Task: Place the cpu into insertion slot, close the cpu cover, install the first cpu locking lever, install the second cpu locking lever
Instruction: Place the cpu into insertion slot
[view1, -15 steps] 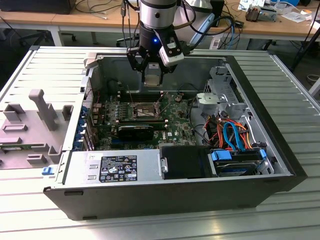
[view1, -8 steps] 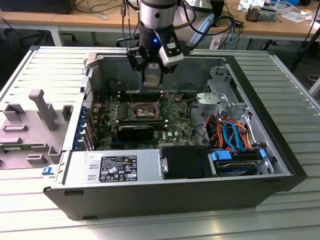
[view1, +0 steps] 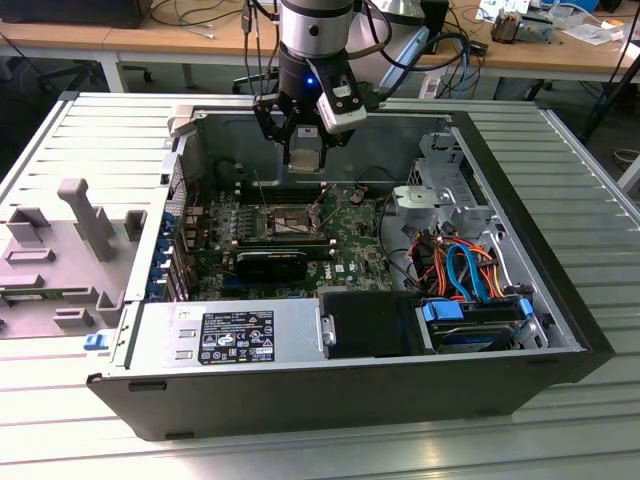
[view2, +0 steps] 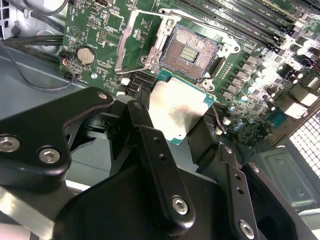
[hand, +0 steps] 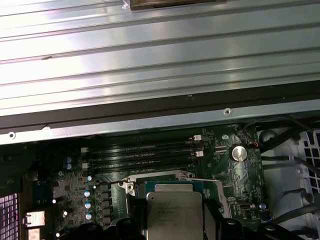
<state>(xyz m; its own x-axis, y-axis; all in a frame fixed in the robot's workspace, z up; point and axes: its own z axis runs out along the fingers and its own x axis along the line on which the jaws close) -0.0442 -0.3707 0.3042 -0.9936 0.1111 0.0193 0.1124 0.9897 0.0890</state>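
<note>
You have the cpu (view2: 177, 107) clamped by its edges in the gripper (view2: 175, 122), in the air just above the slot (view2: 190, 52) and not yet in it. The slot is bare and the cover (view2: 127, 41) stands open beside it, so I judge all four steps remain. Memory slots (view2: 250, 20) lie just beside the slot; nothing seems to block the way down.

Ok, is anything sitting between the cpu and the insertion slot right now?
Nothing visible. The hand holds the cpu over the board, near the insertion slot, whose contacts lie bare; the cpu cover is swung open to one side.
</note>
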